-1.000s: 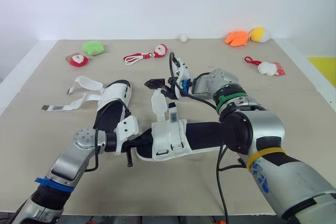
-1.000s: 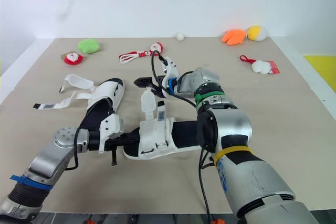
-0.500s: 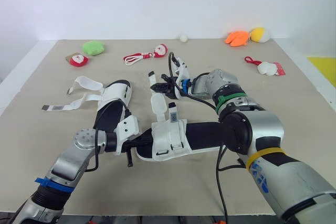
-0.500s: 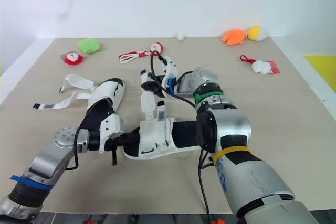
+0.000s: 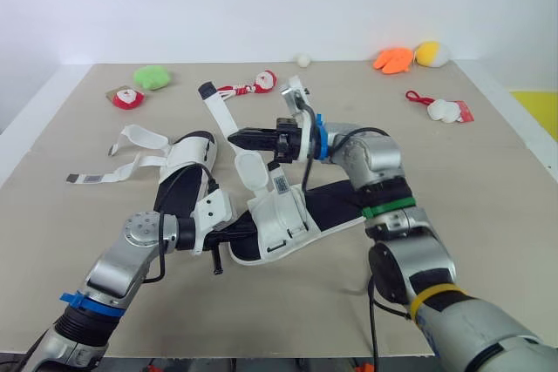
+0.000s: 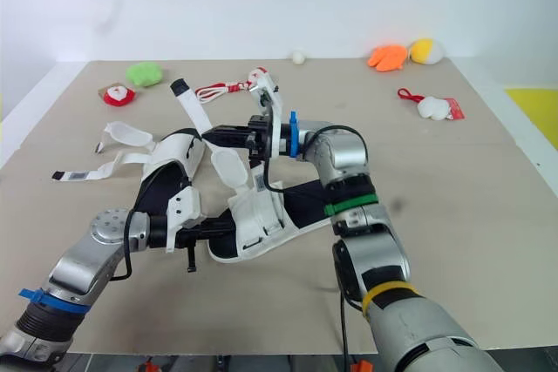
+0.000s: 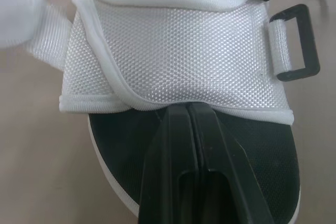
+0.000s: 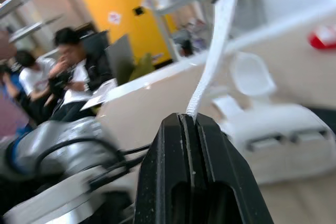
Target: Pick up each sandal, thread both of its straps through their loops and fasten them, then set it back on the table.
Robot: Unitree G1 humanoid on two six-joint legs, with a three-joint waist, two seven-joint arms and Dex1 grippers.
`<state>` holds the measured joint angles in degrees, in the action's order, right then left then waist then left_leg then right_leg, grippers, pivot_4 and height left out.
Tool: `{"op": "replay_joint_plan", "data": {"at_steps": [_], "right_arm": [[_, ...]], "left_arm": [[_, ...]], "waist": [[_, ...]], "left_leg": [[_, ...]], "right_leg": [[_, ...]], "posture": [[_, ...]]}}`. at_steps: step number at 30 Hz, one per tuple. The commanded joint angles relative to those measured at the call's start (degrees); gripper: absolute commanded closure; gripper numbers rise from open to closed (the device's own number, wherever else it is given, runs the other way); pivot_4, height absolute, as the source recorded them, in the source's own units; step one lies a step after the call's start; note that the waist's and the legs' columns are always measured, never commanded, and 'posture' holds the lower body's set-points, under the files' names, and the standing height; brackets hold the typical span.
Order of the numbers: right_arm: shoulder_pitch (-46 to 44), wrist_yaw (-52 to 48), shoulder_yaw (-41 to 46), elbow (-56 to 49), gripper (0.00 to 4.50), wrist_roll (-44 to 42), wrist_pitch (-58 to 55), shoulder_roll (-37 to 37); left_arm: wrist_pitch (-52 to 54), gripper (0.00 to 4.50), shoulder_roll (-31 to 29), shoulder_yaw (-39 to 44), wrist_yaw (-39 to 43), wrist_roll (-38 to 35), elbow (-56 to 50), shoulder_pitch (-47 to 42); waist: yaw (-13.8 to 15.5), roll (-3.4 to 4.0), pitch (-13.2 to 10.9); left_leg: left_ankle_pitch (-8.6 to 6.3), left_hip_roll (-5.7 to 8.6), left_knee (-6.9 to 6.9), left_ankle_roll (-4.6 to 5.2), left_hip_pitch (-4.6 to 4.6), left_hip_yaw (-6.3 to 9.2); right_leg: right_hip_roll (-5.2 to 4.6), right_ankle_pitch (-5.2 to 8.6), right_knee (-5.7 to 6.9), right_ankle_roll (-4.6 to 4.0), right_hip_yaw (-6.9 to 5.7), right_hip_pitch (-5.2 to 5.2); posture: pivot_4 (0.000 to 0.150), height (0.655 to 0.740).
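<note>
Left hand (image 7: 188, 109): fingers closed on the toe edge of the near sandal (image 5: 279, 215), which lies flat on the table (image 5: 488, 198).
Right hand (image 5: 235, 138): fingers pinched on one strap (image 5: 218, 115), whose free end rises above that hand.

Handling (judged): the sandal is light. Its sole is fairly stiff, so it makes the better anchor. The mesh upper and webbing are limp, so grip the strap close to its tip and it should feed the black loop (image 7: 302, 40) without folding.

Counts:
- Sandals: two. The second sandal (image 5: 187, 172) lies just beyond the left hand with two straps splayed loose.
- Small toys (image 5: 153, 77): seven, well beyond both hands.
</note>
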<state>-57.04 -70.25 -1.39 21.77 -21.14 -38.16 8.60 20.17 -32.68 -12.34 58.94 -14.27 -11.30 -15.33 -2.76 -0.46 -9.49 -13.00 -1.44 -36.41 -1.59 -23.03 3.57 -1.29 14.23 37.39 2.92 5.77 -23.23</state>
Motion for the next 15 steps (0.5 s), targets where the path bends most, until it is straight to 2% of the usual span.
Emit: {"op": "replay_joint_plan", "data": {"at_steps": [1, 4, 6, 10, 12, 15], "right_arm": [[1.75, -1.64, 0.67, -13.36, 4.43, -4.16, 6.85, 0.25], [6.25, -5.30, -1.43, -16.99, 4.43, -3.08, 12.99, 3.13], [9.23, -8.86, -2.81, -19.01, 4.43, -2.43, 19.33, 4.69], [15.11, -11.34, -4.29, -20.78, 4.43, -0.46, 37.43, 4.70], [16.09, -12.93, -5.76, -19.02, 4.43, 0.79, 44.31, 4.91], [15.99, -17.27, -7.84, -11.71, 4.43, 3.61, 63.53, 4.14]], "left_arm": [[1.72, 4.50, -0.40, -3.73, 0.74, 1.57, 2.54, 2.06], [1.66, 4.50, -0.53, -3.67, 0.89, 1.56, 2.60, 2.03], [1.58, 4.50, -0.69, -3.57, 1.06, 1.48, 2.67, 1.99], [1.46, 4.50, -0.85, -3.54, 1.25, 1.49, 2.83, 1.91], [1.37, 4.50, -0.89, -3.55, 1.36, 1.49, 2.94, 1.83], [1.29, 4.50, -0.88, -3.61, 1.48, 1.52, 3.11, 1.68]], "waist": [[0.02, 0.00, 0.00], [-0.04, -0.01, -0.01], [-0.01, -0.02, -0.01], [-0.04, -0.02, -0.01], [-0.03, -0.02, -0.01], [-0.04, -0.03, -0.01]], "left_leg": [[0.01, 0.00, 0.00, -0.01, 0.00, 0.00], [0.03, 0.00, -0.01, -0.05, 0.00, 0.00], [0.04, 0.00, -0.01, -0.06, 0.00, 0.00], [0.03, -0.01, 0.01, -0.06, 0.00, -0.01], [0.02, -0.02, 0.01, -0.06, 0.00, -0.01], [0.02, -0.02, 0.01, -0.06, 0.02, -0.02]], "right_leg": [[0.00, 0.00, 0.00, 0.00, 0.00, 0.00], [0.01, 0.03, -0.01, 0.04, -0.02, 0.00], [0.02, 0.24, -0.01, 0.40, -0.03, 0.00], [0.01, 0.26, -0.03, 0.42, -0.01, 0.01], [0.02, 0.25, -0.03, 0.41, -0.01, 0.00], [0.02, 0.23, -0.03, 0.37, 0.00, 0.02]], "posture": [[0.150, 0.7400], [0.150, 0.7400], [0.150, 0.7400], [0.150, 0.7400], [0.150, 0.7400], [0.150, 0.7400]]}}
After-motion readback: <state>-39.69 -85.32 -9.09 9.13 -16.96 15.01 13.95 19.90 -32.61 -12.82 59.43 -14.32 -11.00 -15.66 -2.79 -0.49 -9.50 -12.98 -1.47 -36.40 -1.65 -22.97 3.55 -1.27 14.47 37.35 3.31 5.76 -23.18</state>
